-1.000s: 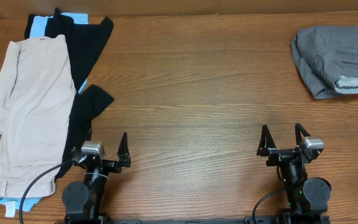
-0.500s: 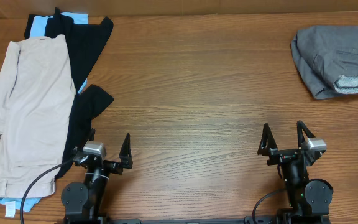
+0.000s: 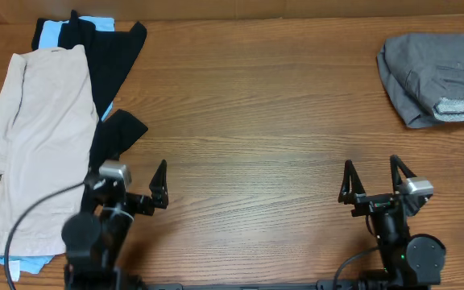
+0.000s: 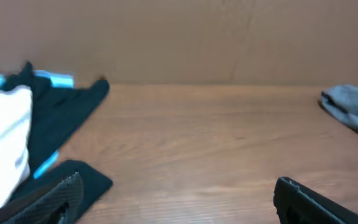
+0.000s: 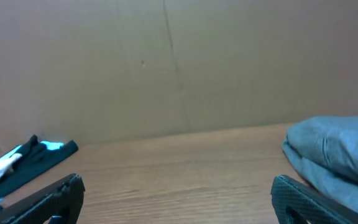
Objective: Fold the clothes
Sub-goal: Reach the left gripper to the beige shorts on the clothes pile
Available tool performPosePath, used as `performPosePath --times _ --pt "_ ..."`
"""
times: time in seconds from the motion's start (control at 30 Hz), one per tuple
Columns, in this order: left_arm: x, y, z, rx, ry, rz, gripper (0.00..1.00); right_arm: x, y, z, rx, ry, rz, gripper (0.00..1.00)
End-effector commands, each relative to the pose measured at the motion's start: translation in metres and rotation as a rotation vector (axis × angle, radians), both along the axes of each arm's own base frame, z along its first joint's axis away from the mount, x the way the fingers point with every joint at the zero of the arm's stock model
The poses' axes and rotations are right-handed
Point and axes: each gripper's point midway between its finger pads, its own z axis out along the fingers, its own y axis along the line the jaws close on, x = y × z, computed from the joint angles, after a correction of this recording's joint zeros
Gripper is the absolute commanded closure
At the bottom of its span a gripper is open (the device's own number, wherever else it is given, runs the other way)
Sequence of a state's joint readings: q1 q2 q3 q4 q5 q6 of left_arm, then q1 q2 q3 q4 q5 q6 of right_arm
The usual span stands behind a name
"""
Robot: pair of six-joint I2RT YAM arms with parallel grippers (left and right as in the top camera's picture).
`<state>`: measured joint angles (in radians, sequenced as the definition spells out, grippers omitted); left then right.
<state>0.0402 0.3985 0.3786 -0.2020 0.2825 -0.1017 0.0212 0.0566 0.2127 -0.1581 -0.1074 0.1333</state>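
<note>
Pre-grasp, likely: left claw (image 3: 133,182) and right claw (image 3: 371,181) both wide, empty, near edge. Next, probably: left reaches shorts (image 3: 31,137), pulls them to mid surface (image 3: 248,121).

The left claw (image 3: 132,184) has been lifted and moved a little toward the far edge of the worktop (image 3: 256,121). It has been brought closer to the lower flap of the black garment (image 3: 118,133), and its arm is now blurred. The right claw (image 3: 370,176) has been lifted as well.
</note>
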Motion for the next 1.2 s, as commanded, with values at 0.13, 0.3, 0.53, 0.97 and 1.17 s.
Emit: performPosePath --times 0.13,0.3,0.53,0.97,1.17 --pt "0.031 -0.002 0.054 0.005 0.156 -0.032 0.0 0.005 0.002 0.037 -0.002 0.084 0.012 0.0" --pt "0.049 -0.001 0.08 0.055 0.346 -0.059 0.0 0.025 0.007 0.05 -0.008 0.272 0.035 0.0" --pt "0.06 0.0 0.073 0.131 0.563 -0.117 0.0 0.059 0.018 0.04 0.004 0.565 0.096 0.0" --pt "0.117 0.053 0.011 0.299 0.712 0.116 0.0 0.126 0.052 -0.045 0.098 0.957 0.276 0.0" --pt "0.159 0.104 -0.016 0.451 0.714 0.346 0.02 0.133 0.064 -0.07 0.143 1.025 0.348 0.0"
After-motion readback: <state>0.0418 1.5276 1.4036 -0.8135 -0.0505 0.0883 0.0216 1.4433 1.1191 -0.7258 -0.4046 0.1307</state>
